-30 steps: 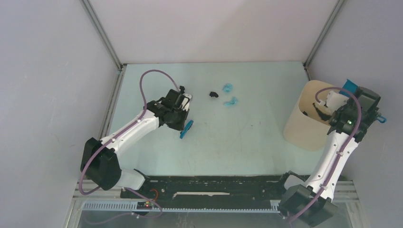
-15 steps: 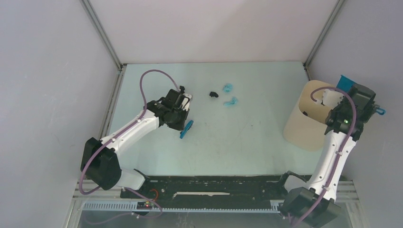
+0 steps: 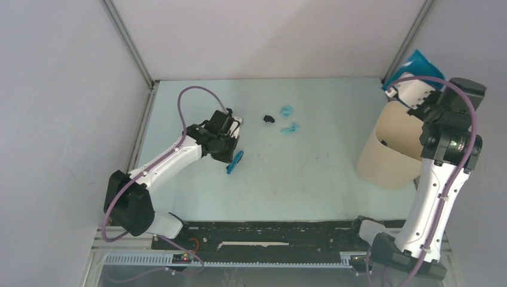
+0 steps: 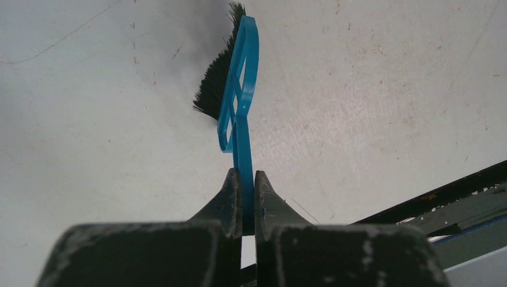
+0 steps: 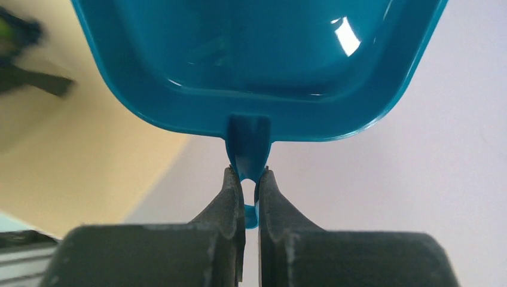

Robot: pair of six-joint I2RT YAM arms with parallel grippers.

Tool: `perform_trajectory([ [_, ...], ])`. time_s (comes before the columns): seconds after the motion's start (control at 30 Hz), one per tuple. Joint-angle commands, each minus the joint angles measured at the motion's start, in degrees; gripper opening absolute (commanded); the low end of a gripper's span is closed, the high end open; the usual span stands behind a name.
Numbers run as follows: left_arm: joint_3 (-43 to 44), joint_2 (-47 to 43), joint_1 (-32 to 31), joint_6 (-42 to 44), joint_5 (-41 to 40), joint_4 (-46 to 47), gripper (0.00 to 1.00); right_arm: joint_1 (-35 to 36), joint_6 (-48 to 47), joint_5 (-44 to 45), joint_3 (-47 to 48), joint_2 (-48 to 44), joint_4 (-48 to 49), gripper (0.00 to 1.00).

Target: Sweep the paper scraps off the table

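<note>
Overhead, clenching the blue hand brush (image 4: 243, 137) by its thin handle in the left gripper (image 4: 243, 179), jaws pressed flat against both sides of the plastic. Seen edge-on from the wrist, with dark bristles fanning toward 10 o'clock, low over the table (image 3: 299, 173); cannot tell whether touching. Sitting toward the 9 o'clock side of the table in the top view, brush head angled to 5 o'clock from the wrist.

Lying loose on the table at about 1 o'clock from the brush, well apart from it: the paper scraps (image 3: 268, 118), namely one black lump with two light blue bits near it at 2 and 4 o'clock.

Over at the 3 o'clock edge, grasping the blue dustpan (image 5: 257, 54) by its short tab in the right gripper (image 5: 248, 176), jaws closed tight on it. Held high at 1 o'clock of the tall beige bin (image 3: 382, 161), beyond its far rim and near the corner post. Partly hiding the bin's right side: the right arm (image 3: 433, 191). Dark and green shapes inside the bin, too blurred to name.
</note>
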Motion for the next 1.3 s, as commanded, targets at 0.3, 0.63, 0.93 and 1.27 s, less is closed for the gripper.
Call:
perform_trajectory([
  [0.3,11.64,0.83,1.84,-4.27,2.5,-0.4,0.0,25.97,25.33,-17.0,-6.78,1.01,-16.28,0.0],
  [0.63,29.11,12.14,2.54,-16.2,8.52,13.4,0.0,42.07,29.18,-19.31,-33.9,-2.07,-15.83,0.0],
  [0.93,34.36,33.61,2.76,-54.53,13.87,48.19,0.0,41.6,34.19,-13.68,-42.46,-3.09,-6.47,0.0],
  [1.27,40.67,49.19,2.97,-70.78,9.13,53.28,0.0,43.27,40.49,-16.93,-46.95,-1.59,-1.38,0.0],
])
